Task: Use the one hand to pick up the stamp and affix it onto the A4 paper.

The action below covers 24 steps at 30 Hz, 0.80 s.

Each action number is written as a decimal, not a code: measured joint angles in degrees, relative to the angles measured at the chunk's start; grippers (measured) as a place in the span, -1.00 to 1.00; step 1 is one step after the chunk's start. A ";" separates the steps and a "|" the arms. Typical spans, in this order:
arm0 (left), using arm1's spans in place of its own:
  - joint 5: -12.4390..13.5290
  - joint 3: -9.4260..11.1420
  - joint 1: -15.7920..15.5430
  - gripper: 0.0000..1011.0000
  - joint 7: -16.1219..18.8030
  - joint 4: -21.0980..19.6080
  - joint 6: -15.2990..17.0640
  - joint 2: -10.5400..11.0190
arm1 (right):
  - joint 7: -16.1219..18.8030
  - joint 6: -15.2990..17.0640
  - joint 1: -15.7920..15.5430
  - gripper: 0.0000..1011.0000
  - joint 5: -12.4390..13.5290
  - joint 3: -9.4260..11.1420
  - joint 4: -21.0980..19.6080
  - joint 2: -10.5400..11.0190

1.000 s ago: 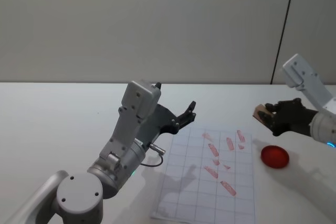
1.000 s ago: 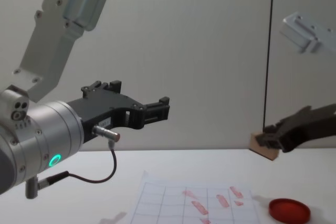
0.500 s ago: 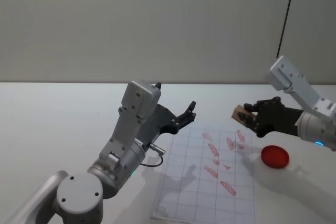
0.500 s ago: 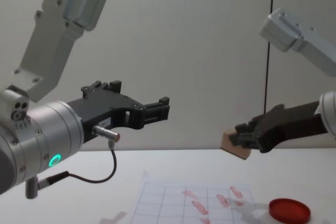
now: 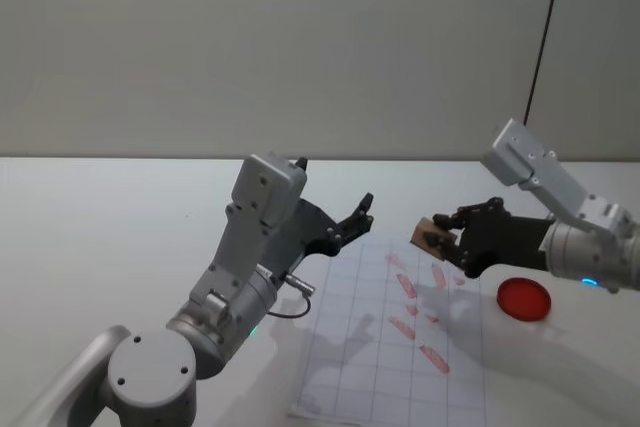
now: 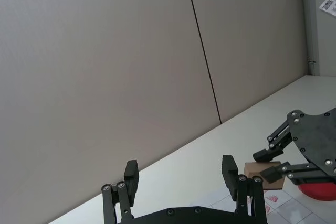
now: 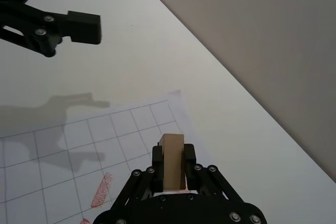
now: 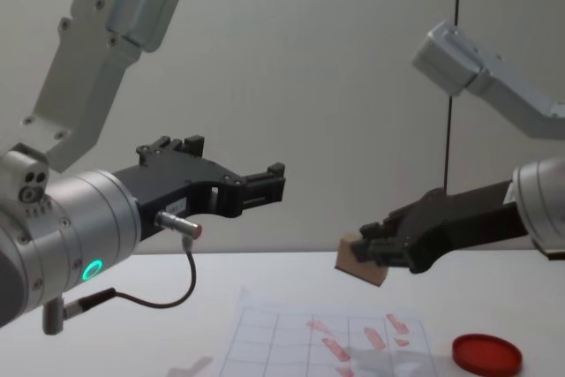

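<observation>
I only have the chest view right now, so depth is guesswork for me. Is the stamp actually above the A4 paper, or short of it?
Observer: Above it. In the right wrist view, the stamp hangs over the A4 paper near its far corner, with grid squares below and ahead.
Operator: How is it gripped?
Observer: The right hand pinches the stamp between two fingers, one on each side, and the block sticks out past the fingertips.
Operator: Where is there blank space?
Observer: In the head view, the red marks cluster in the sheet's right half. The columns on its left side are unmarked, and the left hand is parked open in the air beside that edge.
</observation>
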 joint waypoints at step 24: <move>0.00 -0.01 0.00 0.98 0.00 0.00 0.00 0.00 | 10.50 -0.02 1.17 -0.56 0.14 -3.66 1.61 -1.40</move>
